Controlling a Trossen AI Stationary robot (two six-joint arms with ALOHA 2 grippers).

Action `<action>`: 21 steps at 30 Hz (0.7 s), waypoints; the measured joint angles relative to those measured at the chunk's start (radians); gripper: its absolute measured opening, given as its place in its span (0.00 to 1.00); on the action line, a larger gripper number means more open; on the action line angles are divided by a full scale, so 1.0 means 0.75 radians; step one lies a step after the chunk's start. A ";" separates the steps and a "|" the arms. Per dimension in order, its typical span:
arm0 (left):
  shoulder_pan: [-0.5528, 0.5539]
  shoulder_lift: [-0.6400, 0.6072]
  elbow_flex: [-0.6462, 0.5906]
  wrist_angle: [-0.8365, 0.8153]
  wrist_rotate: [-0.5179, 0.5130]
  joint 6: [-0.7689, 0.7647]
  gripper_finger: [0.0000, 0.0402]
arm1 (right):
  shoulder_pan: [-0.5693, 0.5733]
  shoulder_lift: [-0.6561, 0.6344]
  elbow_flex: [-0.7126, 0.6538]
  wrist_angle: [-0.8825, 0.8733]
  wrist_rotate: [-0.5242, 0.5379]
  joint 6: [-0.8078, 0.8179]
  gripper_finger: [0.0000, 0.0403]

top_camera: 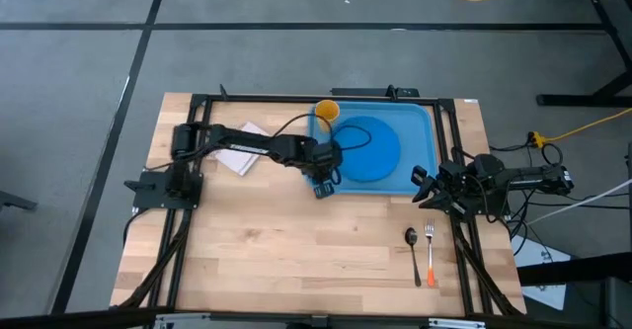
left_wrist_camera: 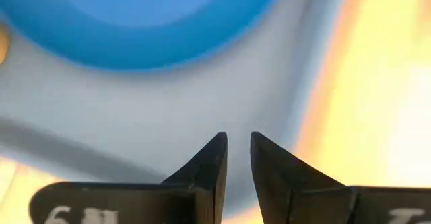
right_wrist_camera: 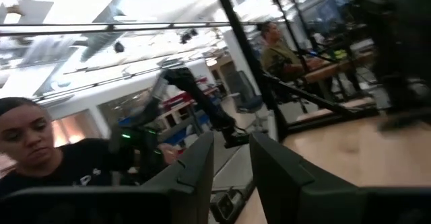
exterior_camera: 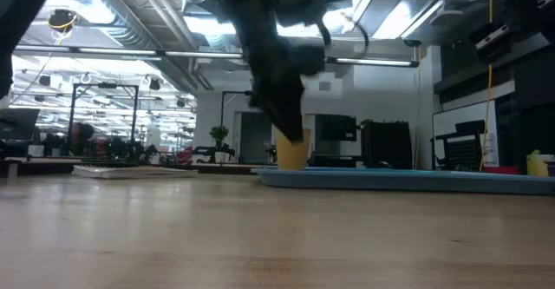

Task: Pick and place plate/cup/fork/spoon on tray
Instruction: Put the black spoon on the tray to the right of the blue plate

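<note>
Closest to the front edge of the wooden table [top_camera: 296,240], the spoon [top_camera: 412,242] and the fork [top_camera: 430,250] lie side by side on the bare wood, handles toward the front, well apart from the tray [top_camera: 420,122]. Farther back, the plate [top_camera: 380,146] sits flat inside the tray, and the cup [top_camera: 327,111] stands upright at the tray's far left corner. Over the tray's left edge, just beside the plate, the left gripper [top_camera: 326,176] hangs with its fingers [left_wrist_camera: 205,170] parted by a narrow gap and nothing between them. Off to the right side of the table waits the right gripper [top_camera: 423,184], fingers slightly spread and empty. Some white paper [top_camera: 240,156] lies under the left arm. A person [right_wrist_camera: 47,157] in dark clothes shows in the right wrist view.
</note>
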State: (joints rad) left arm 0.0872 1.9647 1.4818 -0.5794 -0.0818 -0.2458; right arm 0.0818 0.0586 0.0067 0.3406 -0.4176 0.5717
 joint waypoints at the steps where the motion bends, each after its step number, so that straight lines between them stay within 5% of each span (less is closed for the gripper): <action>1: -0.021 -0.034 0.001 -0.020 -0.002 -0.034 0.15 | 0.000 0.000 0.000 -0.022 0.021 -0.001 0.25; 13: -0.256 -0.398 0.003 -0.435 -0.077 0.030 0.15 | 0.000 0.011 0.000 -0.098 0.202 -0.007 0.25; 19: -0.407 -0.490 0.002 -0.720 -0.026 -0.198 0.15 | -0.001 0.016 0.000 -0.100 0.207 -0.005 0.25; 21: -0.484 -0.507 -0.031 -0.852 -0.115 -0.199 0.15 | -0.001 0.014 0.000 -0.096 0.208 -0.001 0.25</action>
State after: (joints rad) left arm -0.2760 1.5841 1.4588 -1.2181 -0.1679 -0.3949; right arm 0.0814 0.0692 0.0071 0.2684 -0.2619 0.5709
